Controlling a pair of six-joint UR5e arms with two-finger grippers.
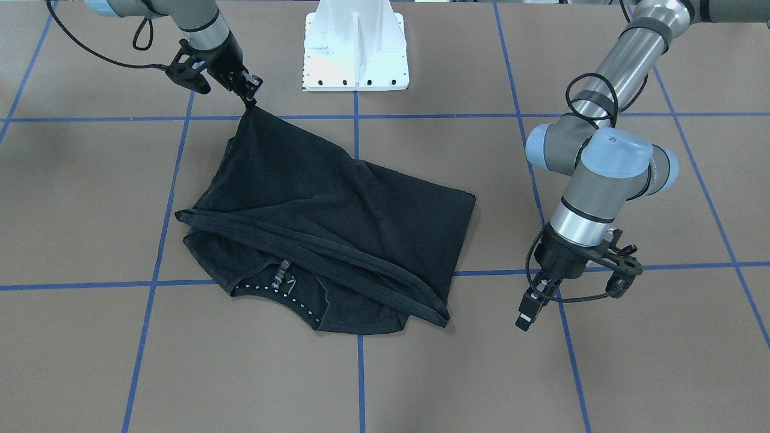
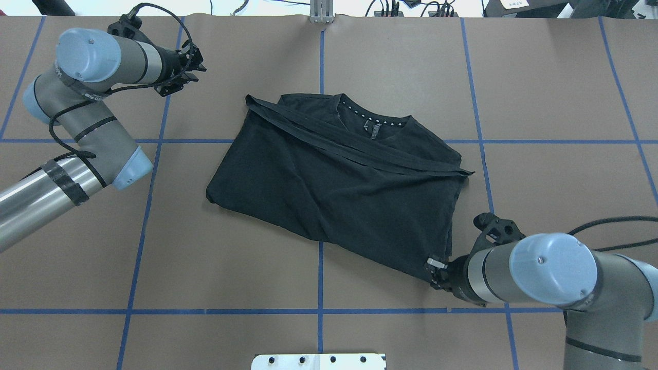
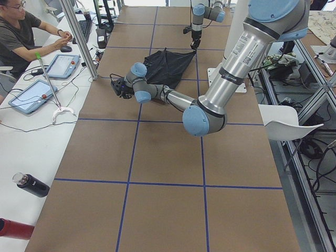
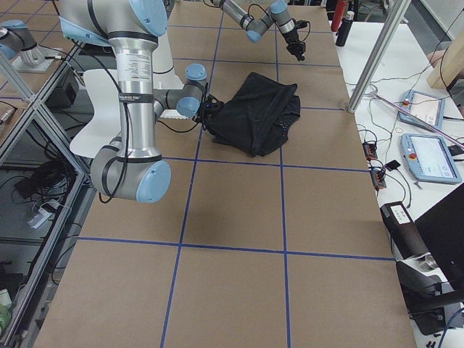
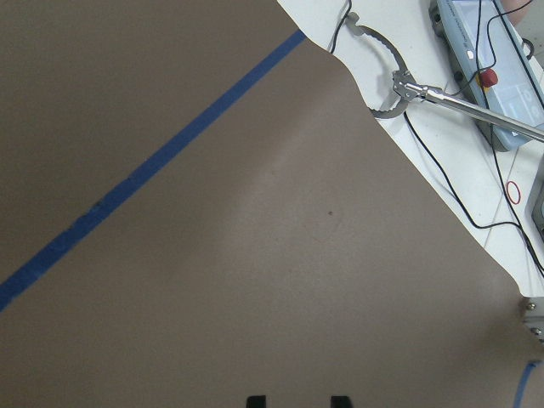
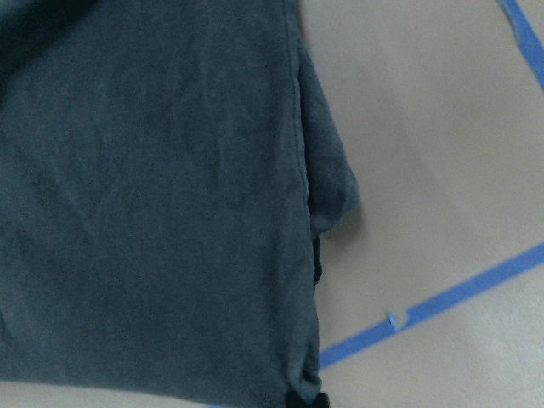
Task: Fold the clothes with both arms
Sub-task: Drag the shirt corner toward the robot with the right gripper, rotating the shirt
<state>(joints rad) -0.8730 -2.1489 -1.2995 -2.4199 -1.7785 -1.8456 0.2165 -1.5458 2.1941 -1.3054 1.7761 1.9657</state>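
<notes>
The black T-shirt (image 1: pixel 337 222) lies partly folded in the middle of the table, its neckline with small white marks (image 2: pixel 371 117) showing; the small graphic below it is visible. My right gripper (image 1: pixel 251 99) is shut on a corner of the shirt's hem on the robot's side, also seen in the overhead view (image 2: pixel 434 270). The right wrist view shows the shirt fabric (image 6: pixel 153 187) filling the left part of the frame down to the fingertips. My left gripper (image 1: pixel 527 316) is open and empty, off the shirt's far left side, low over bare table (image 2: pixel 198 66). Its fingertips (image 5: pixel 255 400) stand apart.
The white pedestal base (image 1: pixel 356 54) stands at the robot's edge of the table. Blue tape lines (image 2: pixel 321 277) cross the brown surface. A side bench holds tablets (image 3: pixel 63 65), bottles (image 3: pixel 31 185) and cables, with an operator (image 3: pixel 18 31) seated there.
</notes>
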